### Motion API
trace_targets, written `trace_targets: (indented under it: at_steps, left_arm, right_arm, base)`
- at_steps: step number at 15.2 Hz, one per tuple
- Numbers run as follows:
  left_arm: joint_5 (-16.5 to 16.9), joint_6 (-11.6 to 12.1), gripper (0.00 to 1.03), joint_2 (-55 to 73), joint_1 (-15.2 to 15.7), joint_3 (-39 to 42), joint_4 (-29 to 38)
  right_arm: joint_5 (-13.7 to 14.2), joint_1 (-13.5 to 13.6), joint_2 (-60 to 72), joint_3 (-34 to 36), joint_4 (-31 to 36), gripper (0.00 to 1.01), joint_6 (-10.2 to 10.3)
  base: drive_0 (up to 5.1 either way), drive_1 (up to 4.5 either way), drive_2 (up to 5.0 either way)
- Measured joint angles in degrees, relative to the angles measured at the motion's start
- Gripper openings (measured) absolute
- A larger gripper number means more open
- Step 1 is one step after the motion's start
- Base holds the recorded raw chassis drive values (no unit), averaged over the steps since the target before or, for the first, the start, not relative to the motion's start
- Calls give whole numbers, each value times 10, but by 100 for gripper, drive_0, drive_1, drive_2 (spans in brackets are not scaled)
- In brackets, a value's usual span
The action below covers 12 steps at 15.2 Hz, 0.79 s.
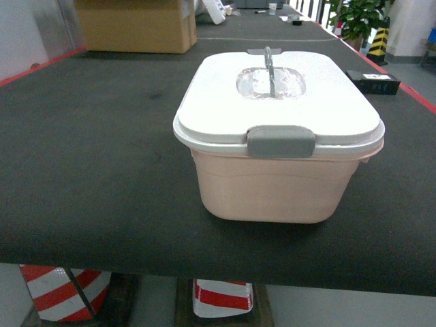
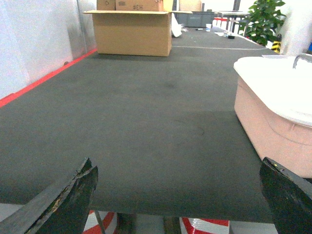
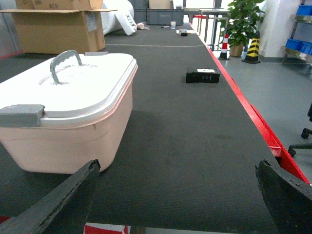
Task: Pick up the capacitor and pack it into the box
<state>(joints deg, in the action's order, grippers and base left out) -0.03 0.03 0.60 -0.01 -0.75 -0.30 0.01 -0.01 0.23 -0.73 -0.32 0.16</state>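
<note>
**Lidded pink box on the mat, both grippers spread wide at the near edge**

The box (image 1: 276, 184) stands upright on the dark table mat (image 1: 102, 170), close to the mat's near edge. Its white lid (image 1: 320, 102) is on, the front grey clip (image 1: 281, 141) folded down over the rim and the grey handle (image 1: 268, 67) standing up from the lid's middle.

Beyond the box to its right lies a small black capacitor (image 1: 373, 82), apart from it. Far behind the box to its left sits a brown cardboard carton (image 1: 136, 26). A potted plant (image 1: 357, 17) stands past the table's far right corner.

The left gripper (image 2: 180, 195) hovers left of the box, jaws wide apart, holding nothing. The right gripper (image 3: 178, 195) hovers right of it, likewise spread and empty.
</note>
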Motion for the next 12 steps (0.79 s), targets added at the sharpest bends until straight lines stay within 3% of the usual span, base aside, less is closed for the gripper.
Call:
trace_targets:
  at_steps: [12]
  left_arm:
    - [0,0,98,0,0,0,0]
  right_arm:
    - [0,0,0,0,0,98,0]
  base:
    - [0,0,0]
